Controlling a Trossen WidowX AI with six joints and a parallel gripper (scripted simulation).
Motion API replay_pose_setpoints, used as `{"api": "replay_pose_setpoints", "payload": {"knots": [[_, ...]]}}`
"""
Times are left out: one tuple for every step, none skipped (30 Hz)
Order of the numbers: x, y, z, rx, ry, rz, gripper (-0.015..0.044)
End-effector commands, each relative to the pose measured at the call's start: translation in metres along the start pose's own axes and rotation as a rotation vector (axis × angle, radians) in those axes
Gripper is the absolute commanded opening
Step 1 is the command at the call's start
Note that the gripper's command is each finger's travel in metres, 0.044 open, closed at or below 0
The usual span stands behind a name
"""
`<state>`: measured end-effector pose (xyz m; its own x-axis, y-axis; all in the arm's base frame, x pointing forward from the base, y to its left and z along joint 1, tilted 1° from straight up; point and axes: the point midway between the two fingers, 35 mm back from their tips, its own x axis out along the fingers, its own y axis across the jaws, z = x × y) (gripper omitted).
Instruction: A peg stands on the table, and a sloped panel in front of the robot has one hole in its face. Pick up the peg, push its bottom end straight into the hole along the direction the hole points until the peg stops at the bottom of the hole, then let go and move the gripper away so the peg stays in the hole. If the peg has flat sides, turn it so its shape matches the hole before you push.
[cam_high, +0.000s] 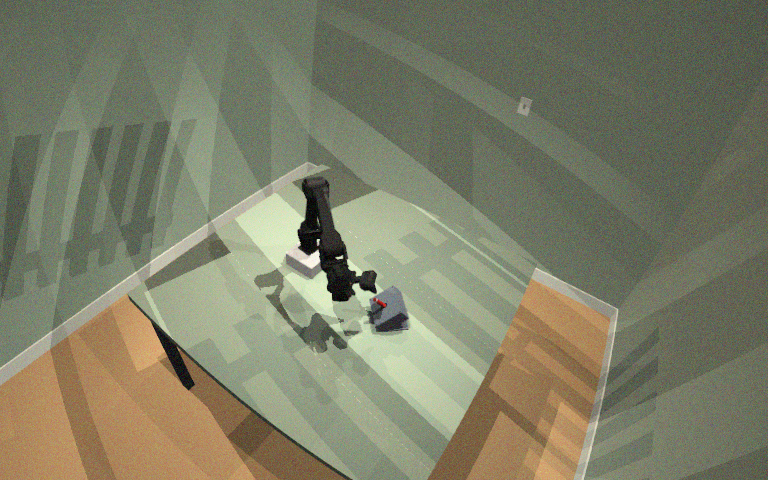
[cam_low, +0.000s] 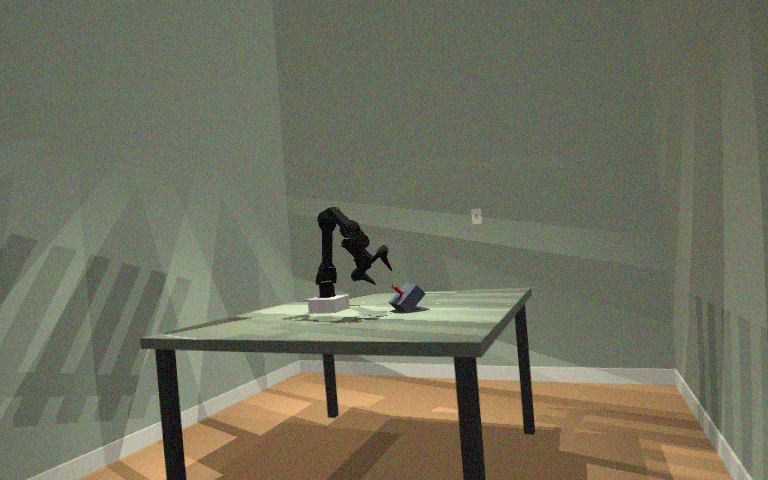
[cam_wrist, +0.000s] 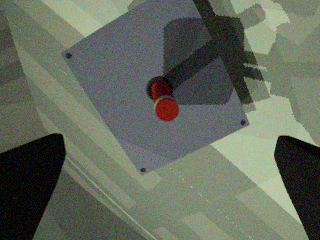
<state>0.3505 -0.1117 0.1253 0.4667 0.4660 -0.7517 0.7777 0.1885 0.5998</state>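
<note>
A red round peg (cam_high: 380, 302) (cam_low: 398, 290) (cam_wrist: 166, 108) with a pale ring near its top stands in the hole of the sloped panel, its upper part sticking out of the face. The blue-grey panel (cam_high: 395, 302) (cam_low: 414, 295) (cam_wrist: 115, 90) is the face of a tilted block. The dark rim of the hole (cam_wrist: 149, 90) shows beside the peg in the wrist view. How deep the peg sits is hidden. My gripper (cam_low: 383, 276) (cam_wrist: 171, 146) is wide open and empty, back from the peg along the panel's facing direction, touching neither.
The block stands on the pale green table (cam_high: 271, 418) (cam_low: 317, 336), in front of the arm's white base (cam_high: 304, 261) (cam_low: 328, 303). Shadows of the arm fall on the table and the panel. The table edge drops to a wooden floor (cam_high: 73, 418).
</note>
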Motion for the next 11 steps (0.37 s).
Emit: {"api": "replay_pose_setpoints", "payload": {"knots": [[-0.0090,0.0011,0.0002,-0.006,0.000,0.006,0.0440],[-0.0110,0.0009,0.0002,-0.006,0.000,0.006,0.0440],[-0.0127,0.0008,0.0002,-0.006,0.000,0.005,0.0440],[-0.0137,0.0007,0.0002,-0.006,0.000,0.005,0.0440],[-0.0140,0.0007,0.0002,-0.006,0.000,0.005,0.0440],[-0.0140,0.0007,0.0002,-0.006,0.000,0.005,0.0440],[-0.0140,0.0007,0.0002,-0.006,0.000,0.005,0.0440],[-0.0140,0.0007,0.0002,-0.006,0.000,0.005,0.0440],[-0.0140,0.0007,0.0002,-0.006,0.000,0.005,0.0440],[-0.0140,0.0007,0.0002,-0.006,0.000,0.005,0.0440],[-0.0140,0.0007,0.0002,-0.006,0.000,0.005,0.0440]]}}
